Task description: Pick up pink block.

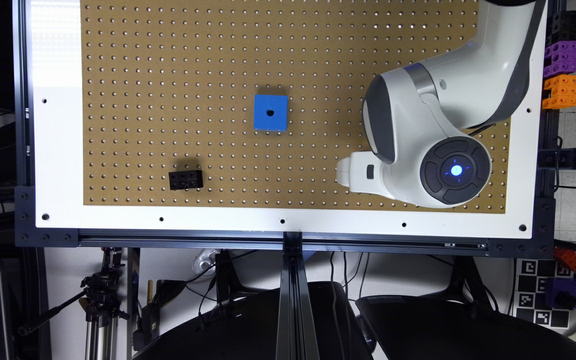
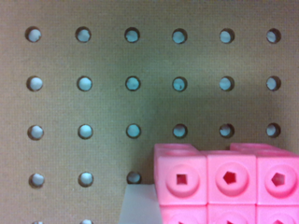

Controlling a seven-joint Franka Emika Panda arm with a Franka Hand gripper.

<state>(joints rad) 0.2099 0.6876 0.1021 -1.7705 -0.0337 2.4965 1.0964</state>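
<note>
Pegboard (image 1: pixel 168 75): blue cube (image 1: pixel 271 112), black brick (image 1: pixel 185 179).

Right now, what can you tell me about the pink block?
The pink block looks like bright, shiny plastic made of joined cube sections, each with a round dimple and a small angular hole. Three sections show in a row, and more begin below. It sits close under the wrist camera over the brown pegboard. Nothing grips it.

The pink block (image 2: pixel 229 182) is bright pink, its faces set with a grid of round sockets. The pegboard (image 1: pixel 168 100) is tan with even rows of small holes (framed by a white border), carrying a blue cube (image 1: pixel 270 113) with one dark hole and a black brick (image 1: pixel 185 179). The arm (image 1: pixel 433 130) is white and grey, with a blue light.
</note>
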